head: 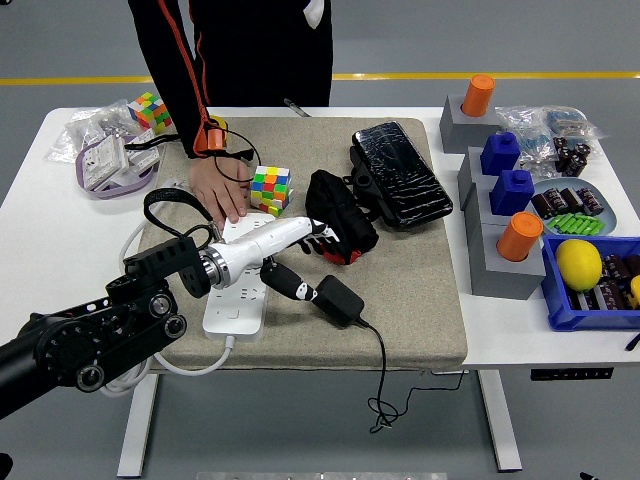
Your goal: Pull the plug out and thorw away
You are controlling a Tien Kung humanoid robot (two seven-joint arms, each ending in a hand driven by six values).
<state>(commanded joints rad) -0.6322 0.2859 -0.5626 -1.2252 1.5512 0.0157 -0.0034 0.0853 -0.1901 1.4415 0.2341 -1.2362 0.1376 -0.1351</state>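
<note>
The black plug (338,299) lies on the mat just beside the left robot hand (300,262), whose fingers are spread, holding nothing.

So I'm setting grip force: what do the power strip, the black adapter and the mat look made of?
Power strip: smooth white hard plastic, by its glossy look. Black adapter: matte moulded plastic, probably. Mat: beige woven fabric or felt, with a coarse visible texture.

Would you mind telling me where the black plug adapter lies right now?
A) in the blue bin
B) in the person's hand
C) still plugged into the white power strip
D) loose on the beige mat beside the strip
D: the black adapter lies on the mat, just right of the power strip, by the left robot hand.
</note>
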